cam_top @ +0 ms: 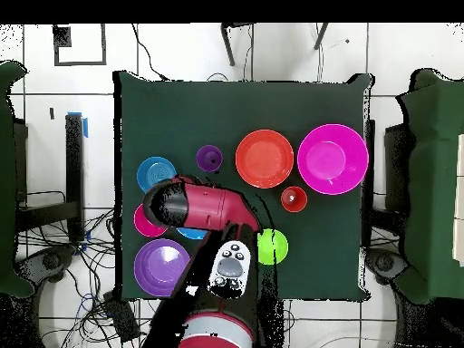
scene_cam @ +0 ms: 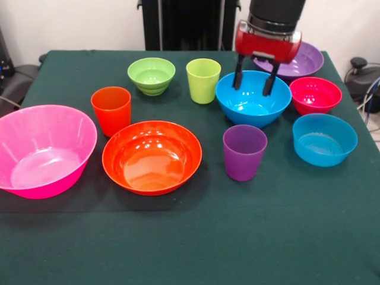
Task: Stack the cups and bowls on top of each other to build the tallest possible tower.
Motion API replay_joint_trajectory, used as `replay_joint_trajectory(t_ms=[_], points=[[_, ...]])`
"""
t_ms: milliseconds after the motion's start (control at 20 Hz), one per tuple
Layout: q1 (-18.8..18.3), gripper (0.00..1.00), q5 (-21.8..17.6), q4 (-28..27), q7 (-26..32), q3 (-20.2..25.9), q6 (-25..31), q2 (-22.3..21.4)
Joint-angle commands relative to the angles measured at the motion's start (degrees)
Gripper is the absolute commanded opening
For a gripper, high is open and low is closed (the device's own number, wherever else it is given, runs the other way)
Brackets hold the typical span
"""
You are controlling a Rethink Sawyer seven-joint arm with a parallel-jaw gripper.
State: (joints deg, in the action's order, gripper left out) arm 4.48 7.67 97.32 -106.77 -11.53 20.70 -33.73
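Nothing stacked yet, every piece sits separately on the green counter (scene_cam: 190, 249). Key relation: gripper (scene_cam: 256, 82) hangs by the near rim of the big blue bowl (scene_cam: 252, 105), fingers apart and empty, pointing down, so that bowl lies close below it; round, so no long axis to align with. Front view, largest first: pink bowl (scene_cam: 41, 151) at the left edge, orange bowl (scene_cam: 152, 157) centre, purple bowl (scene_cam: 303, 62) just behind the arm, then the light blue bowl (scene_cam: 324, 139), red bowl (scene_cam: 315, 95) and green bowl (scene_cam: 151, 75). Cups upright and apart: orange cup (scene_cam: 111, 110), lime cup (scene_cam: 203, 80), purple cup (scene_cam: 244, 152). The blue bowl is crowded by the red and purple bowls, nearly touching. Open cloth along the near edge looks like the best spot for a tower. Beyond the counter: white wall, tiled floor, loose cables, chairs either side.
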Motion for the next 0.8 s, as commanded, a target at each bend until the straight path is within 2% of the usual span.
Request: replay_joint_trajectory(t_ms=[50,350,500,800], points=[[2.61,1.0,3.24,-10.16,-11.83,1.18,6.08,5.06],[2.72,1.0,3.98,-12.13,-12.05,2.06,10.21,4.23],[5.4,1.0,3.01,-12.28,-13.98,-1.2,9.33,4.66],[11.2,1.0,1.49,-9.76,-16.29,-7.14,12.31,2.0]])
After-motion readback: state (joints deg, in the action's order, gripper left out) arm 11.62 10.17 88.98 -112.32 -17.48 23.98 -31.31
